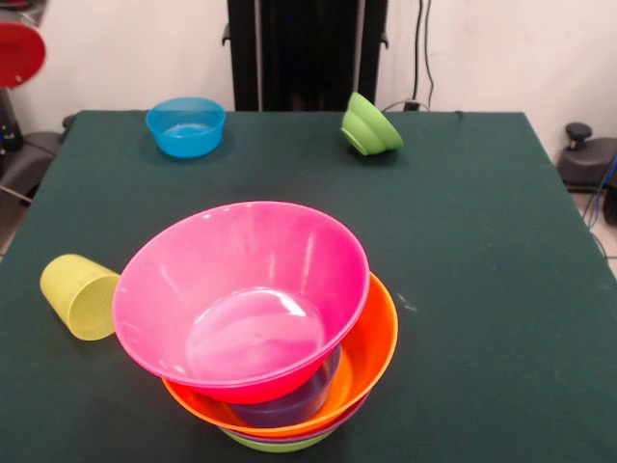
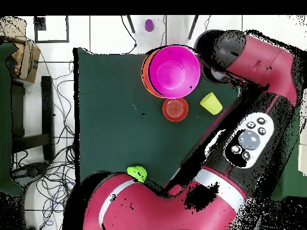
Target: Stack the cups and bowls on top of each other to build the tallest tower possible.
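The tower (image 1: 280, 386) stands near the table's front edge: a lime-green bowl (image 1: 280, 445) lowest, purple and orange bowls (image 1: 371, 362) above it, and a big pink bowl (image 1: 241, 294) tilted on top. In the overhead view the pink bowl (image 2: 174, 72) covers the pile. The yellow cup (image 1: 80, 296) lies on its side left of the tower; it also shows in the overhead view (image 2: 210, 103). A red-orange bowl (image 2: 175, 109) shows only in the overhead view, beside the tower. The arm's dark end with the gripper (image 2: 214, 70) is next to the tower.
A small blue bowl (image 1: 186, 126) stands upright at the far left of the table. A lime-green bowl (image 1: 371, 125) lies tipped on its side at the far middle; it also shows in the overhead view (image 2: 137, 173). The red arm (image 2: 252, 138) covers the table's right side there.
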### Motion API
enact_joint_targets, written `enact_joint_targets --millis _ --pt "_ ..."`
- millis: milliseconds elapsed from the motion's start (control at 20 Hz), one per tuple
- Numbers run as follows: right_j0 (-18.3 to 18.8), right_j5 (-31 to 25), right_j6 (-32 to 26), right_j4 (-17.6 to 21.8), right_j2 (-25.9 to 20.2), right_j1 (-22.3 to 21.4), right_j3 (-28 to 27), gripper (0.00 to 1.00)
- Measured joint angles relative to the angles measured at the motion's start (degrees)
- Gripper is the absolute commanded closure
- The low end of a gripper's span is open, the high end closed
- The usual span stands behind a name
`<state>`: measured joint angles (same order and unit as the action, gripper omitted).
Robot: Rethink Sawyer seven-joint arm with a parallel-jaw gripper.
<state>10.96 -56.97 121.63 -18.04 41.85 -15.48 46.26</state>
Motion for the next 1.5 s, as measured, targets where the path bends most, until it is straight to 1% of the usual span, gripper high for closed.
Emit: enact_joint_targets --millis 250,600,1500 --pt "0.58 0.0 -0.49 2.47 -0.49 -1.04 0.3 0.0" --pt "0.51 0.0 -0.49 4.36 -1.08 -1.06 0.31 0.0" --pt "0.52 0.0 -0.49 4.52 -5.5 -0.12 -0.02 0.0"
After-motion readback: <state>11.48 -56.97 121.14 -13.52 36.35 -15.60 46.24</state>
